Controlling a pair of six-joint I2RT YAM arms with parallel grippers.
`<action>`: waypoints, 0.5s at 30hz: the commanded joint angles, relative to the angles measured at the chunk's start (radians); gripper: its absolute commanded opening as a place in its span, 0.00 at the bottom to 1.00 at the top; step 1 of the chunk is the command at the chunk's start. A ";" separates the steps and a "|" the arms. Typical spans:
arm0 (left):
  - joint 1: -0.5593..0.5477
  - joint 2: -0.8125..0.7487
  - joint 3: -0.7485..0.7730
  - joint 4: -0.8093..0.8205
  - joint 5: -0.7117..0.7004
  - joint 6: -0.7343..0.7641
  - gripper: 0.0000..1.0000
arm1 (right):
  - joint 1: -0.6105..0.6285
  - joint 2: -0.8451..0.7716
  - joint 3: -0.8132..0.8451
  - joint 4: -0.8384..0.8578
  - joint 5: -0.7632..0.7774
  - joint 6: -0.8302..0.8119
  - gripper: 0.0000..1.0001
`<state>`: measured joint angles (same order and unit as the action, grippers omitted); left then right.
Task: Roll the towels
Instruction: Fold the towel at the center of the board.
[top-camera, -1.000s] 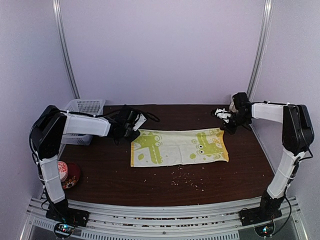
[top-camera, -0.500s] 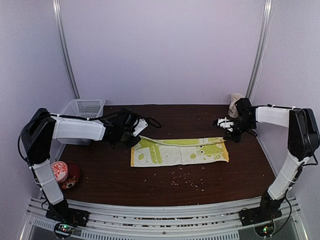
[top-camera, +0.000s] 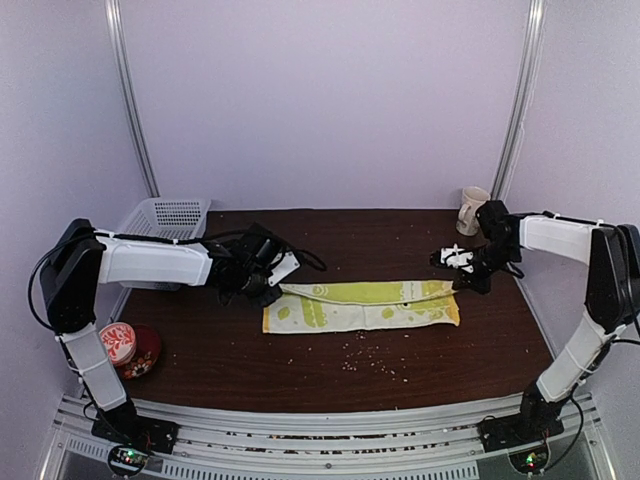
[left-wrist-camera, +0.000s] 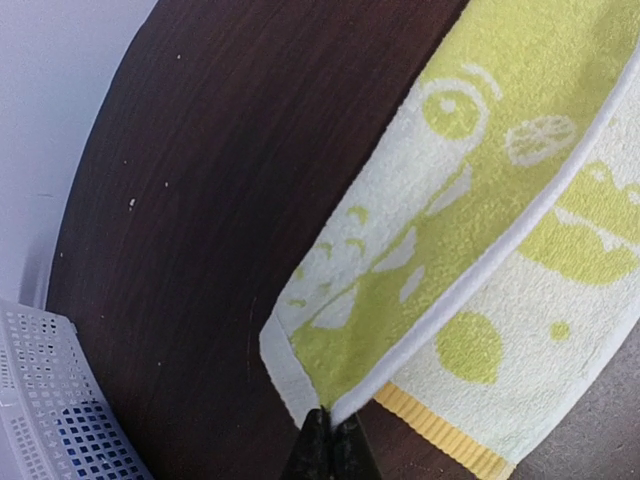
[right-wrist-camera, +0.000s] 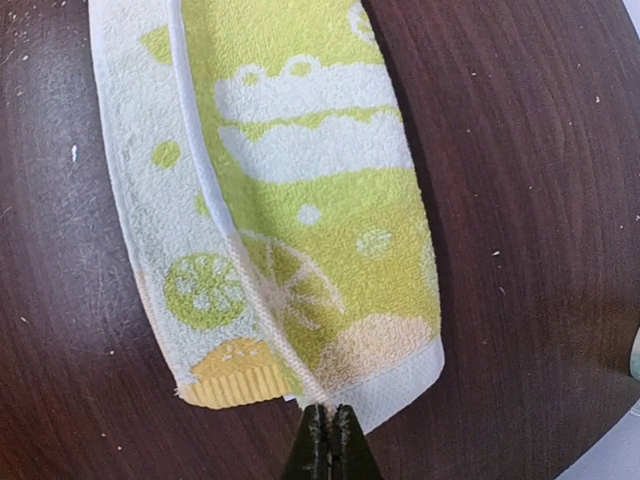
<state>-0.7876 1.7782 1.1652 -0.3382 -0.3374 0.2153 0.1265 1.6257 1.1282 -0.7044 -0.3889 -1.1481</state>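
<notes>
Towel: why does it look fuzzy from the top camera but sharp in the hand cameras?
Top external: the towel is small, so its pattern smears. Left wrist: close up, its loops look sharp. Right wrist: sharp too, even specks on the table show.

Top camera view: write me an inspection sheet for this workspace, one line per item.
Surface: dark wooden table, with crumbs scattered in front of the towel.
Job's things: one yellow-green towel, doubled over lengthwise, not rolled; no second towel seen.
Clutter: white basket at the far left, cup at the far right, red bowl at the near left.
Grippers: left gripper, jaws shut on the towel's left corner; right gripper, jaws shut on its right corner.
Cables: black cable looping at the left wrist.
Surroundings: plain pale walls, two metal posts.
</notes>
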 joint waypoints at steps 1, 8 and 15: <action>-0.008 -0.029 0.019 -0.071 -0.012 -0.037 0.00 | -0.005 -0.036 -0.032 -0.065 -0.011 -0.062 0.00; -0.017 -0.033 0.018 -0.115 -0.004 -0.053 0.00 | -0.007 -0.069 -0.064 -0.088 -0.021 -0.104 0.00; -0.036 -0.032 0.004 -0.125 0.043 -0.056 0.00 | -0.007 -0.070 -0.091 -0.086 0.003 -0.119 0.00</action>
<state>-0.8116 1.7760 1.1652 -0.4500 -0.3286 0.1745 0.1242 1.5761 1.0611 -0.7715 -0.4019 -1.2488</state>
